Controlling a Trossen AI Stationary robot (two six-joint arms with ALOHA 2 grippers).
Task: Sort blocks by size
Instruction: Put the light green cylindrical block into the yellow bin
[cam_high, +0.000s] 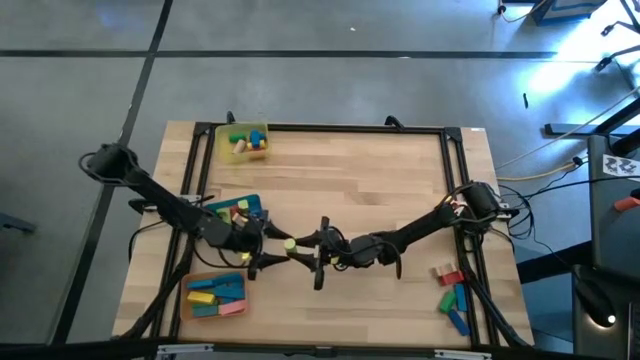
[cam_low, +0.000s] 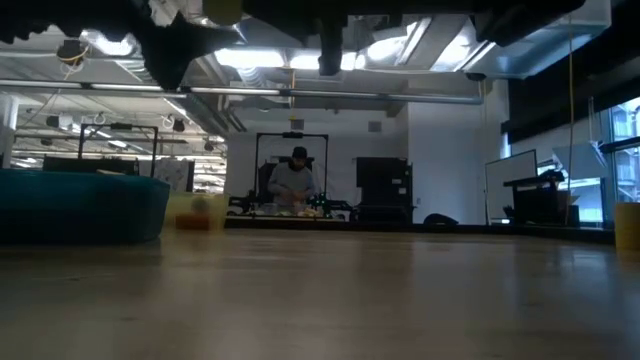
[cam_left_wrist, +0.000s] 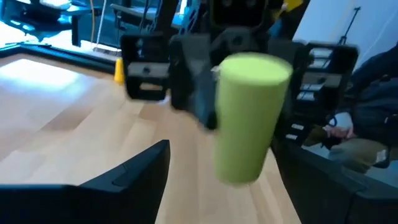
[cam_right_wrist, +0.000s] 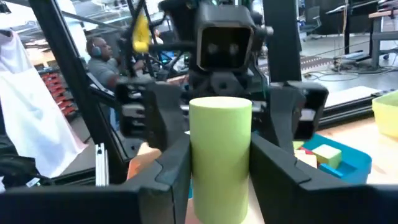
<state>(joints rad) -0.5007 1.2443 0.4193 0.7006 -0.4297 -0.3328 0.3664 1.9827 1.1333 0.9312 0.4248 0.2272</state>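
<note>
A yellow-green cylinder block (cam_high: 290, 245) hangs above the table's middle, near its front. My right gripper (cam_high: 310, 250) reaches in level from the right and is shut on it. My left gripper (cam_high: 262, 250) faces it from the left, level and open. Its fingers (cam_left_wrist: 134, 177) stand just short of the cylinder (cam_left_wrist: 249, 118) on either side and touch nothing. More blocks lie in the yellow tray (cam_high: 243, 142), the blue tray (cam_high: 235, 210) and the orange tray (cam_high: 213, 296). A loose group of blocks (cam_high: 452, 295) rests on the table at the near right. My right gripper pinches the cylinder's curved side (cam_right_wrist: 199, 155) between its two fingers (cam_right_wrist: 171, 168), around the middle of its length. The fingers come level from the table's right and lie across the cylinder. It is lifted clear of the table, one flat end (cam_right_wrist: 221, 106) sticking out past the fingers.
A black frame (cam_high: 340, 128) runs round the wooden table top. The three trays stand along the left side, and the blue tray (cam_low: 80, 205) is close under my left arm. A person sits at a desk far behind the table (cam_low: 295, 180).
</note>
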